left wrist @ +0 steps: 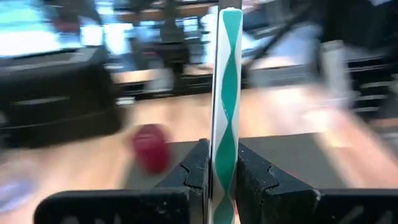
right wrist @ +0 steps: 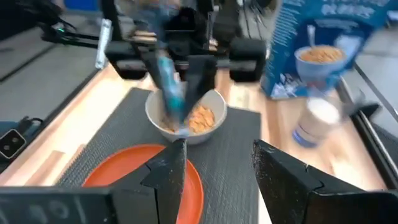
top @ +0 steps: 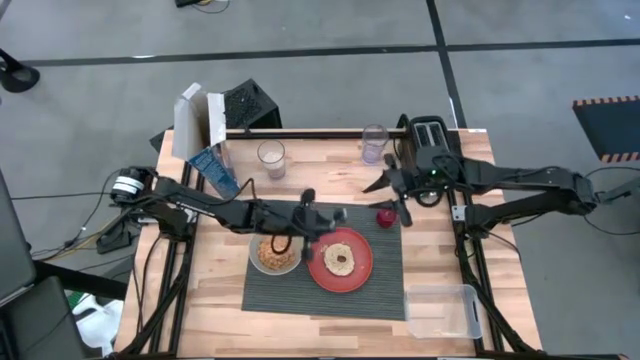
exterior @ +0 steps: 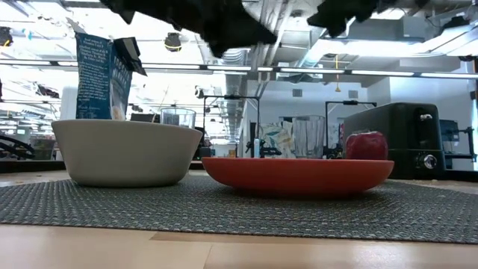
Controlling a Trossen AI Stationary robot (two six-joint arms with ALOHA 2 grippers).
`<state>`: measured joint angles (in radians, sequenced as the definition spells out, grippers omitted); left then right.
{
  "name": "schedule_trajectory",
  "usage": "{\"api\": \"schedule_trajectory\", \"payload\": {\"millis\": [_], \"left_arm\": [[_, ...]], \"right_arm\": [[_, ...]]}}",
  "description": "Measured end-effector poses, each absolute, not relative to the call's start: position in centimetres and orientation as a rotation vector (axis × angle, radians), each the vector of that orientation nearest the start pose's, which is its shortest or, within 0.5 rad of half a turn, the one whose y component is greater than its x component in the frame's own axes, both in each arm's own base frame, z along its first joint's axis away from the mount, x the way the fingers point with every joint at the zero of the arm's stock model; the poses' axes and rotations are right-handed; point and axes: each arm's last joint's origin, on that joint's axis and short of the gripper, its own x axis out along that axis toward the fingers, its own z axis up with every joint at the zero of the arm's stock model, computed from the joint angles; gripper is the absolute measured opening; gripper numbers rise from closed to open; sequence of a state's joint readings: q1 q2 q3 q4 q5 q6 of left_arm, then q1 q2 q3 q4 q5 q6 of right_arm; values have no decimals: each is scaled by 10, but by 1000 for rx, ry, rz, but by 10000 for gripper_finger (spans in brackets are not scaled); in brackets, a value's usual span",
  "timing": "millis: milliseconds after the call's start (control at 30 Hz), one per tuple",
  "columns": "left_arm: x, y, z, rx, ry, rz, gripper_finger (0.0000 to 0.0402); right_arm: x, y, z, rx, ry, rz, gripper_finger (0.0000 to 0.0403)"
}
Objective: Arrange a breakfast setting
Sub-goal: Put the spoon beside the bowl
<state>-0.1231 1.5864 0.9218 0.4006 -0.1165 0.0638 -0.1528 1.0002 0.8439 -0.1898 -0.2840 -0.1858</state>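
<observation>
A dark grey ribbed placemat (top: pixel 390 285) lies on the wooden table. On it stand a pale grey bowl (top: pixel 262 268) of cereal and a red-orange plate (top: pixel 360 275) with a ring-shaped pastry. A small red round item (top: pixel 385 215) sits at the mat's far right corner. My left gripper (top: pixel 306 212) is above the plate's far left edge, shut on a spoon with a teal-and-white striped handle (left wrist: pixel 224 74). My right gripper (top: pixel 385 185) is open and empty, beyond the mat near the toaster. It faces the bowl (right wrist: pixel 211 102) and plate (right wrist: pixel 124 174). My left gripper pinches the spoon's striped handle (left wrist: pixel 224 134) between its two fingers. In the right wrist view the fingers (right wrist: pixel 198 71) point nearly level. The spoon (right wrist: pixel 169 84) is held in the air, high above the mat.
At the table's far side stand a black toaster (top: pixel 430 140), two clear glasses (top: pixel 270 157) (top: pixel 374 143), a blue cereal box (top: pixel 212 165) and a white carton (top: pixel 198 122). A clear plastic container (top: pixel 440 308) sits at the near right corner.
</observation>
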Motion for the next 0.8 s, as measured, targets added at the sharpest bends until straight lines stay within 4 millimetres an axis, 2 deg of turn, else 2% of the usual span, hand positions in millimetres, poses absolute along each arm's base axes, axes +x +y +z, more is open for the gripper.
{"api": "schedule_trajectory", "payload": {"millis": [167, 300, 500, 800], "left_arm": [[348, -41, 226, -8, 284, -242, 34], [354, -46, 216, -48, 274, -361, 34], [356, -46, 209, -86, 296, -371, 31], [356, -46, 209, -90, 299, -374, 32]], "right_arm": [[235, -24, 298, -138, 190, 181, 212], [254, -19, 296, -155, 84, 282, 212], [267, -6, 295, -191, -2, 410, 210], [280, 12, 300, -248, -48, 470, 207]]}}
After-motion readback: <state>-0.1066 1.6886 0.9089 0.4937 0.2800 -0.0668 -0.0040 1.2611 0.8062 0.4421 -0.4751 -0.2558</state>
